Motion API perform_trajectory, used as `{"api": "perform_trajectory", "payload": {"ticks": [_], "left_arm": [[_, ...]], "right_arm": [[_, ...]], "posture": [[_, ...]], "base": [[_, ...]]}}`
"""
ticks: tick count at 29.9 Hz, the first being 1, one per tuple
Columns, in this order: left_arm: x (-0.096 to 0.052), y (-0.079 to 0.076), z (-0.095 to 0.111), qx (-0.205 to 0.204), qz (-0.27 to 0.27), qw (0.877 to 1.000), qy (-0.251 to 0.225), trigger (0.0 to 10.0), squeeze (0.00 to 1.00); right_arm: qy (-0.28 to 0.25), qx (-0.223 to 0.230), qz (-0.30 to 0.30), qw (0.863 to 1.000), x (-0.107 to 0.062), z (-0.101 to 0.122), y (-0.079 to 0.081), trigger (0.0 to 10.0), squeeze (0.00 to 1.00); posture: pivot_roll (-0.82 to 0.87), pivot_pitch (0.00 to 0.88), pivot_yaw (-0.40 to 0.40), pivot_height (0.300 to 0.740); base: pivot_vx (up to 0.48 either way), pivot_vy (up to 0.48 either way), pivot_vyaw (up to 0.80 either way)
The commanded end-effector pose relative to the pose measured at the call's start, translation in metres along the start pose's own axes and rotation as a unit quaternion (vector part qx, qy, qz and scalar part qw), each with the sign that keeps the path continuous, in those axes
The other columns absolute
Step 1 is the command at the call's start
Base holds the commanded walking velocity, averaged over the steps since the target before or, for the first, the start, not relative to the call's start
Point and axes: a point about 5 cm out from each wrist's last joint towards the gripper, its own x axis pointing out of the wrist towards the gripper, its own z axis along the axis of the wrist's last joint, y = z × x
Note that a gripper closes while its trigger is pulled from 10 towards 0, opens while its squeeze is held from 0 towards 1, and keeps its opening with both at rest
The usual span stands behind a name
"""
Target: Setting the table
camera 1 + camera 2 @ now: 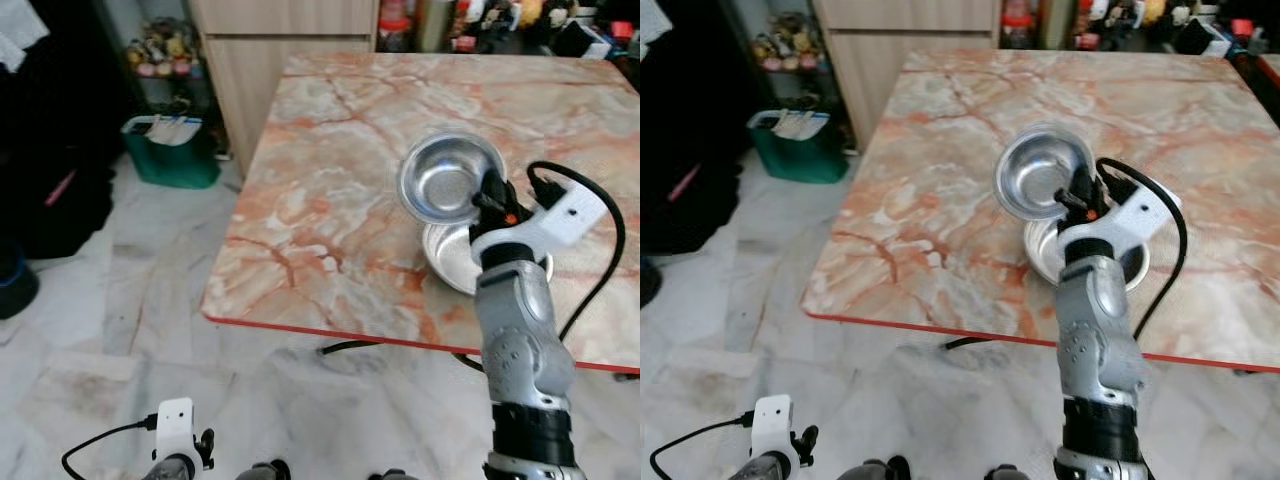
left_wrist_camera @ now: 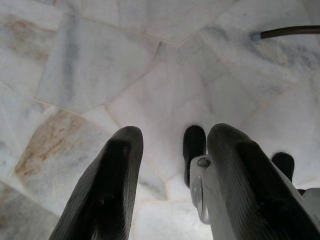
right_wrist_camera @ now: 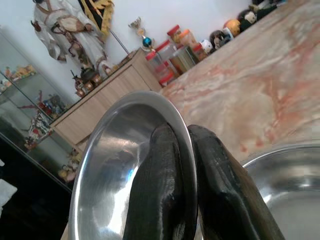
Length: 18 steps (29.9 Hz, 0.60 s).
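Floor: pale irregular marble slabs
Furniture: light wooden cabinet
Beside cabinet: green plastic bin

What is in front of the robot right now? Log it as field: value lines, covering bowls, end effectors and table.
held bowl: steel bowl, tilted, lifted above the table
held by: right end effector, fingers pinching the bowl's rim, one inside and one outside
second bowl: steel bowl resting upright on the table, partly behind the right arm
table: marble-patterned top with red edge
left end effector: hanging low over the tiled floor, fingers apart, holding nothing
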Motion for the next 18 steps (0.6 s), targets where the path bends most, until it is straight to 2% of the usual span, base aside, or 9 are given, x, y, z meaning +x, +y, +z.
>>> {"api": "perform_trajectory", "payload": {"ticks": [1,6,9,12,16,18], "left_arm": [[-0.002,0.004,-0.008,-0.003,0.004,1.0,0.015,10.0,0.0],[-0.005,0.02,-0.012,-0.003,0.01,1.0,0.023,10.0,0.0],[-0.006,0.023,-0.012,-0.003,0.011,1.0,0.025,10.0,0.0],[-0.007,0.03,-0.014,-0.004,0.015,0.999,0.029,10.0,0.0],[-0.007,0.029,-0.014,-0.003,0.015,0.999,0.03,10.0,0.0],[-0.007,0.026,-0.015,-0.002,0.013,0.999,0.032,10.0,0.0]], "right_arm": [[-0.012,0.004,0.003,1.0,-0.003,0.008,0.003,10.0,0.0],[-0.012,0.006,-0.045,0.999,-0.007,0.011,-0.017,10.0,0.0],[-0.013,0.006,-0.054,0.998,-0.007,0.012,-0.02,10.0,0.0],[-0.023,-0.001,-0.09,0.996,-0.004,0.016,-0.034,10.0,0.0],[-0.024,-0.005,-0.101,0.995,-0.003,0.017,-0.041,10.0,0.0],[-0.01,0.006,-0.107,0.994,-0.002,0.011,-0.045,10.0,0.0]], "posture": [[-0.04,0.161,0.027,0.74],[-0.04,0.156,0.029,0.74],[-0.04,0.153,0.029,0.74],[-0.04,0.155,0.029,0.74],[-0.04,0.155,0.029,0.74],[-0.04,0.156,0.031,0.74]], "base": [[0.0,0.0,0.0],[0.0,0.0,0.0],[0.0,0.0,0.0],[0.0,0.0,0.0],[0.0,0.0,0.0],[0.0,0.0,0.0]]}}
